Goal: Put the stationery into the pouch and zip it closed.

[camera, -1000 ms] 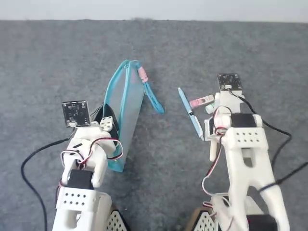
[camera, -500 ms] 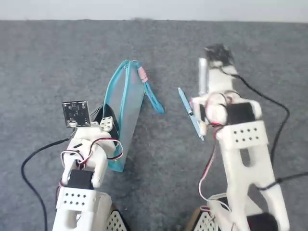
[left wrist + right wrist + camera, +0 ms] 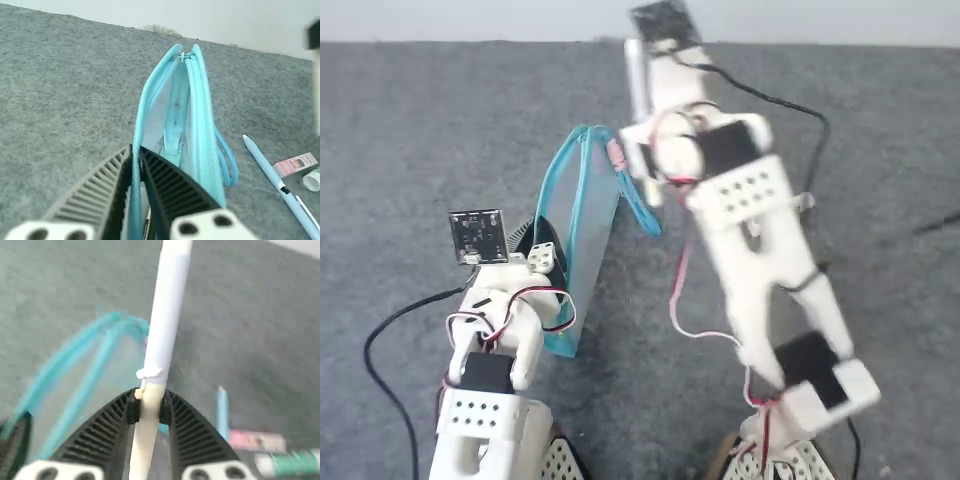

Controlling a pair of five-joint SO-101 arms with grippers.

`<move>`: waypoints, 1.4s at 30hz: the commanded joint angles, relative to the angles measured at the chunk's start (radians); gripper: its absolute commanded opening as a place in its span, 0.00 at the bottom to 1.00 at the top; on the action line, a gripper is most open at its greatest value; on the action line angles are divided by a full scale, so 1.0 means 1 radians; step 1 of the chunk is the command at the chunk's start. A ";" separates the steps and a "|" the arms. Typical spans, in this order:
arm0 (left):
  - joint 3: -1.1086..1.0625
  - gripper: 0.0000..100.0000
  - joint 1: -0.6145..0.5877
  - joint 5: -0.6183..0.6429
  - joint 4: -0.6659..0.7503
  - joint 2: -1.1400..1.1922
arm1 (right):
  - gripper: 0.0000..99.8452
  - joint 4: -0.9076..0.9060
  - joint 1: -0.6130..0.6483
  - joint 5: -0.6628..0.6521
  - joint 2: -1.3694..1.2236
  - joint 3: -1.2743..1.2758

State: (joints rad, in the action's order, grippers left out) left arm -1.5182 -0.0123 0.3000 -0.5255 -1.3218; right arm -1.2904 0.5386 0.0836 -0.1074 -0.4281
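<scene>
Right claw (image 3: 149,406) pinched shut on a slender white stationery stick (image 3: 167,305), near the far end of the turquoise see-through zip pouch (image 3: 582,215)
Left claw (image 3: 135,152) is closed on the pouch's near rim, holding it upright on the grey carpeted table (image 3: 420,120) with its mouth open; a light blue pen (image 3: 277,182), a pink rectangular eraser (image 3: 295,164) and a white-and-green tube (image 3: 312,179) lie on the table beside the pouch, apart from both claws.
</scene>
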 commanded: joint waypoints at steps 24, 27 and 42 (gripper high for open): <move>-0.021 0.01 0.005 -0.044 0.006 0.005 | 0.01 0.002 0.122 -0.005 0.384 0.040; -0.021 0.01 0.005 -0.044 0.006 0.005 | 0.01 0.067 0.119 -0.008 0.553 0.249; -0.022 0.01 0.006 -0.044 0.006 0.008 | 0.01 1.113 0.137 -0.041 0.736 1.037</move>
State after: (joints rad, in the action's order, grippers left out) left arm -1.5182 -0.0123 0.2631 -0.5255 -1.3218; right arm -0.2639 0.6674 0.0637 0.7319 0.6644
